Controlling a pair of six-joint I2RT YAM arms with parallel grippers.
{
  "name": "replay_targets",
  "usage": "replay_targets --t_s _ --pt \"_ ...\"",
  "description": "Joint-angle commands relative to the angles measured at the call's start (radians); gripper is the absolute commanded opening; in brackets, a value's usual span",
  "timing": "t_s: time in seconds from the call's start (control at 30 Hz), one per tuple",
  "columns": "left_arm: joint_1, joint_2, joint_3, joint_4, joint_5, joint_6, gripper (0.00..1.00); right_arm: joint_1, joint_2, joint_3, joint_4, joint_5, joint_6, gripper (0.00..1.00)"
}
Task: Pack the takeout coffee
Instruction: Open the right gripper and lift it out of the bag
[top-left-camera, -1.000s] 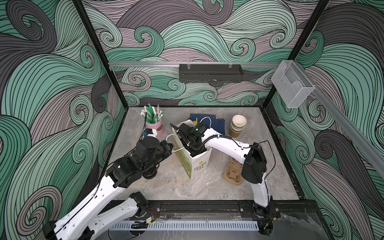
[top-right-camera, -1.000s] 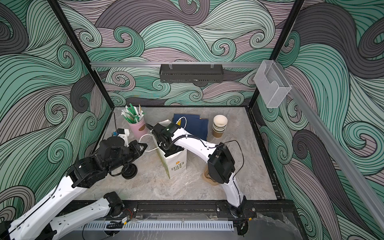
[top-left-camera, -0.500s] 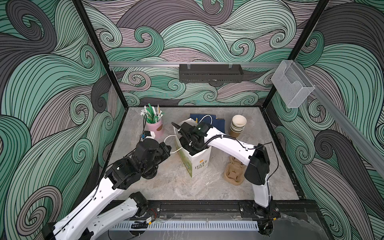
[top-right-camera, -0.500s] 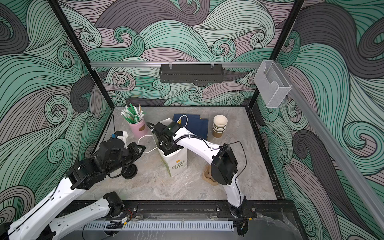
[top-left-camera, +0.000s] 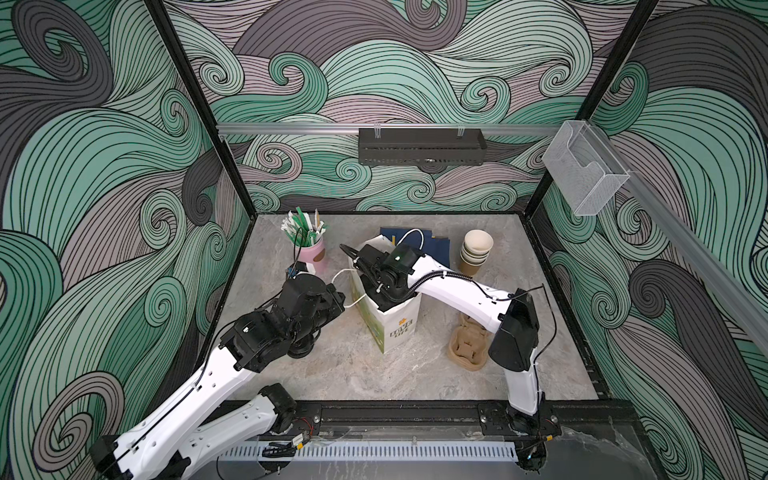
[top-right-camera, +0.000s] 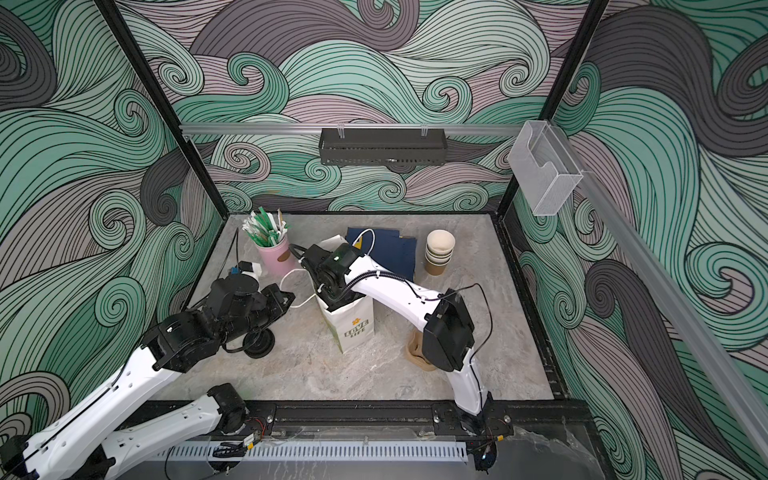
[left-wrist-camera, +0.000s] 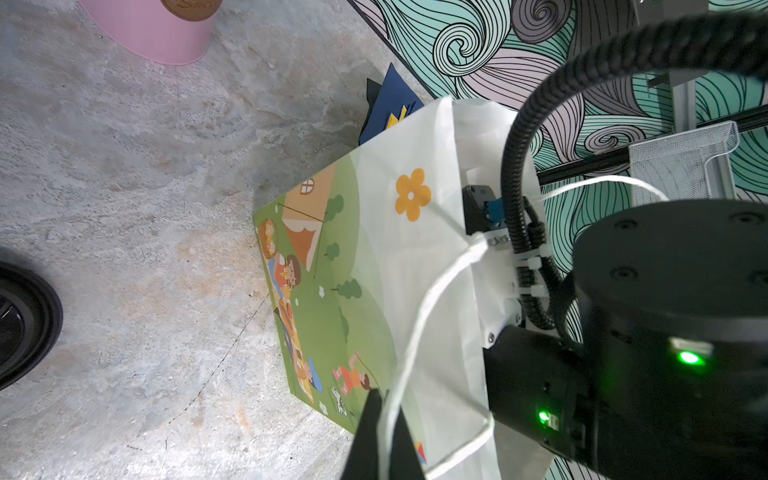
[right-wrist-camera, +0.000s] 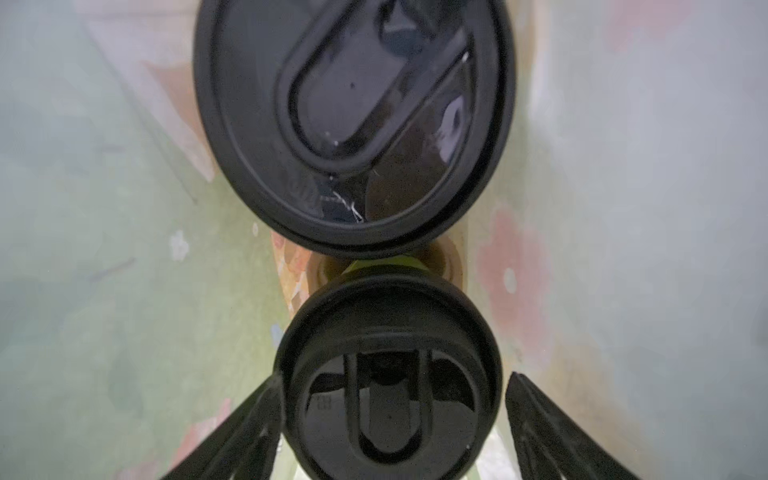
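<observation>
Swirl-patterned walls close in a grey marbled tabletop (top-left-camera: 374, 374), and every place below is given from the printed paper bag (top-left-camera: 395, 328) that stands upright at its middle, mouth open to the ceiling.

Both arms meet at the bag. The right arm bends down into its mouth from the side, so the right gripper (right-wrist-camera: 395, 377) is inside, deep between the paper walls. The left gripper (left-wrist-camera: 384, 405) stays outside, at the bag's picnic-printed face.

Both cups of takeout coffee stand in a brown cardboard carrier inside the bag. The nearer takeout cup (right-wrist-camera: 390, 415) is straight below the right gripper, on its line of approach. The second takeout cup (right-wrist-camera: 353, 124) is just beside it, along the bag's longer side, and their lid rims almost touch. Each cup's long axis runs up and down the bag's depth. Their black sip lids face the mouth, and a sliver of olive-green side shows between them.

The right gripper's jaws are spread, one finger on each side of the nearer cup's lid. One has a clear gap to the rim, so the jaws do not look clamped on it. The right arm is much the nearer to the cups. I judge that its way out runs straight up along the cup's axis.

The left gripper's jaws are pinched together on the bag's white cord handle (left-wrist-camera: 419, 316), holding the mouth open.
</observation>
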Motion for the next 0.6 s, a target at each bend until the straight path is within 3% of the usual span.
replay_targets --t_s 0.0,0.57 --pt "-0.002 0.004 0.031 0.005 0.006 0.015 0.0 0.005 -0.049 0.041 -0.03 0.064 0.001 0.86" --pt "-0.002 0.021 0.043 -0.003 0.003 0.021 0.0 0.008 -0.104 0.143 -0.031 0.104 -0.006 0.89"
